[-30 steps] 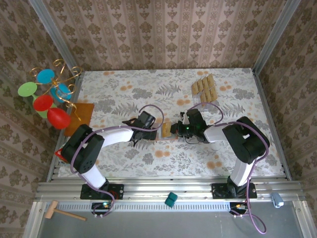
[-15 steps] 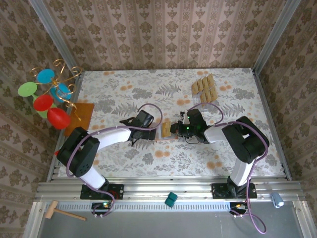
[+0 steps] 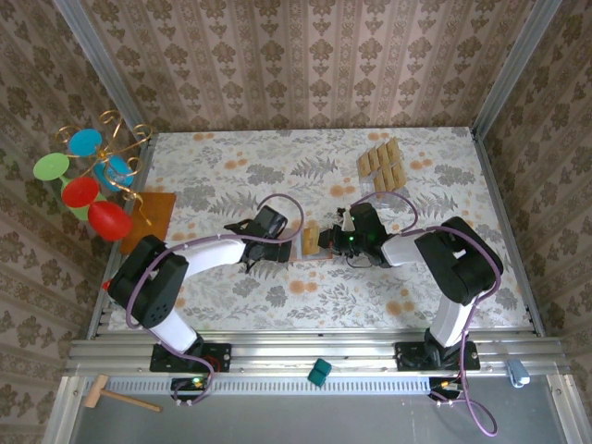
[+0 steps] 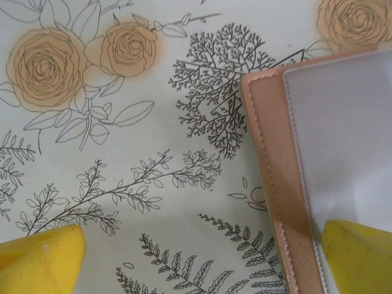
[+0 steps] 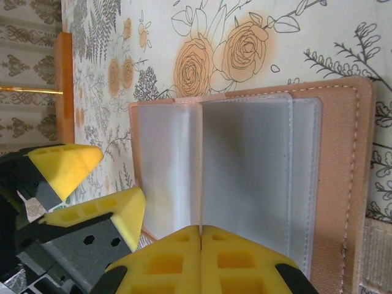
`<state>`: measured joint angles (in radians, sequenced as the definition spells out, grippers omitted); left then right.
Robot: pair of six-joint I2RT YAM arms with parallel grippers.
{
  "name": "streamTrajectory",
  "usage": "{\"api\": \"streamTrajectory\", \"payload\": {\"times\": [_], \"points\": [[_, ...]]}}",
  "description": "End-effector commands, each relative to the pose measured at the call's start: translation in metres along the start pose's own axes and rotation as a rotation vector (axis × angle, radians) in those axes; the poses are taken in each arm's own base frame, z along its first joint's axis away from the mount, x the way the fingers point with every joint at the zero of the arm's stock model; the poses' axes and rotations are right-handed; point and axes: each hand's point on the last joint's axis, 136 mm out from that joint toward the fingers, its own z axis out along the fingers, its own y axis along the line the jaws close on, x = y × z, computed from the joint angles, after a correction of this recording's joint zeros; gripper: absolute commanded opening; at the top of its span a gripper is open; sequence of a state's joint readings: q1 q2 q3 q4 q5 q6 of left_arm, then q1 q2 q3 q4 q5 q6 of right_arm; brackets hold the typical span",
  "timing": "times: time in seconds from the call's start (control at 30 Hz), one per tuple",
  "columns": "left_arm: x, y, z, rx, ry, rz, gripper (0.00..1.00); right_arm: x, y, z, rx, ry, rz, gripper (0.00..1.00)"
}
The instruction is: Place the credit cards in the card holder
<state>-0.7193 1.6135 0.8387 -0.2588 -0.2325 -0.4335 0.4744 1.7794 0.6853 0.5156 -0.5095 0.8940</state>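
Note:
The card holder (image 5: 343, 184) (image 3: 309, 252) lies open on the floral table, its clear pockets (image 5: 245, 177) facing up; from above it sits between the two grippers. My right gripper (image 5: 201, 229) is shut on one thin tan credit card (image 5: 201, 165), seen edge-on and standing over the pockets. My left gripper (image 4: 199, 263) is open at the holder's left edge (image 4: 269, 159); one fingertip (image 4: 358, 251) is over the clear pocket, the other (image 4: 40, 257) is over the table. The remaining credit cards (image 3: 381, 165) lie in rows at the back right.
An orange-brown mat (image 3: 153, 211) lies at the left edge beside a wire stand of coloured discs (image 3: 88, 180). A wooden mallet (image 3: 116, 396) and a teal block (image 3: 319, 372) lie on the front rail. Patterned walls close three sides.
The left arm's elbow has shifted a little and its gripper is still moving at the holder's left edge. The right gripper and its card have stayed put.

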Motion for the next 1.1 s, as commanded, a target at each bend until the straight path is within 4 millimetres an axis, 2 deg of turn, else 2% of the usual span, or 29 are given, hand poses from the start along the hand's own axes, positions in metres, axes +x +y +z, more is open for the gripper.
{"api": "streamTrajectory", "payload": {"times": [0.0,0.1,0.3,0.43,0.67,0.87,1.07], "points": [[0.013,0.006,0.006,-0.024,0.040,0.014,1.00,-0.009,0.014,-0.006,-0.027,-0.011,-0.011,0.00],[0.007,0.004,0.003,-0.014,0.024,0.011,1.00,-0.008,0.013,-0.005,-0.026,-0.007,-0.009,0.00],[-0.018,-0.008,-0.013,0.027,-0.037,0.004,1.00,-0.007,0.011,-0.004,-0.024,-0.004,-0.005,0.00],[-0.025,-0.015,-0.016,0.045,-0.054,0.008,1.00,-0.006,0.009,-0.003,-0.021,-0.002,-0.002,0.00],[-0.013,-0.017,-0.003,0.035,-0.019,0.015,1.00,-0.005,0.008,-0.003,-0.019,0.000,0.001,0.00],[0.007,-0.010,0.010,0.010,0.016,0.007,1.00,-0.007,0.010,-0.004,-0.022,-0.004,0.000,0.00],[0.015,-0.004,0.013,-0.008,0.028,0.015,1.00,-0.015,0.016,-0.008,-0.033,-0.020,-0.005,0.00]]}}
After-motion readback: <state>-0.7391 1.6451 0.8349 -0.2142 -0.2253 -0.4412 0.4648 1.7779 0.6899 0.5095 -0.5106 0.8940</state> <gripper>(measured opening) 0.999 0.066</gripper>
